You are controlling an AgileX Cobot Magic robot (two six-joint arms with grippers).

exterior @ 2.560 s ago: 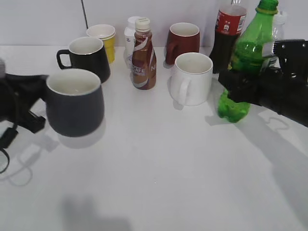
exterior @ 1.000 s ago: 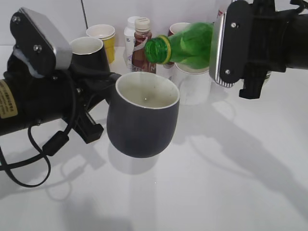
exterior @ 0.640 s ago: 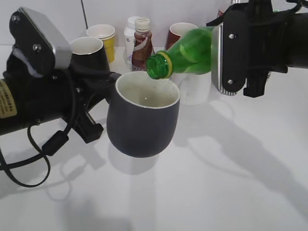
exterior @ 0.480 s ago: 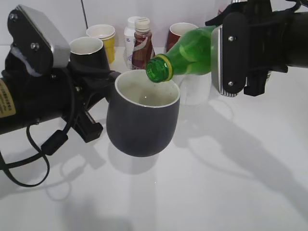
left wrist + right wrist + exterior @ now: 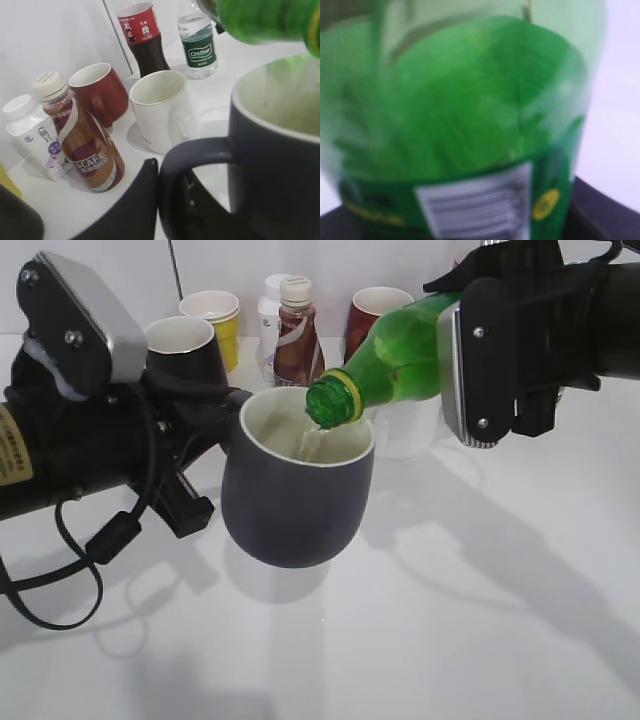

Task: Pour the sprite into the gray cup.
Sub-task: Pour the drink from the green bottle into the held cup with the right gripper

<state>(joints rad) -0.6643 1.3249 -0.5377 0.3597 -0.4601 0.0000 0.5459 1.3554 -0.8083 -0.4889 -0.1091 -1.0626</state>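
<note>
Tilting down over the rim, the sprite has its open mouth just inside the near edge of the gray cup, and a thin clear stream runs from the neck to the cream inside wall. The cup hangs off the table, with its shadow lying apart beneath it, raised, as I judge it, to meet the bottle halfway so that the neck need not travel far. Its opening faces up and a little toward the bottle, which keeps the stream well within the rim.

The left gripper has its dark fingers closed upon the cup's loop handle, one outside the loop and one seemingly passing through it (the tips themselves show at the handle). The right gripper clasps the bottle about its body, near the barcode label; the right wrist view is filled with blurred green, so the fingertips cannot be seen, but the bottle is plainly borne by that grip alone.

Behind stand a white mug, a red mug, a coffee bottle and a cola bottle, well clear of the pour.
</note>
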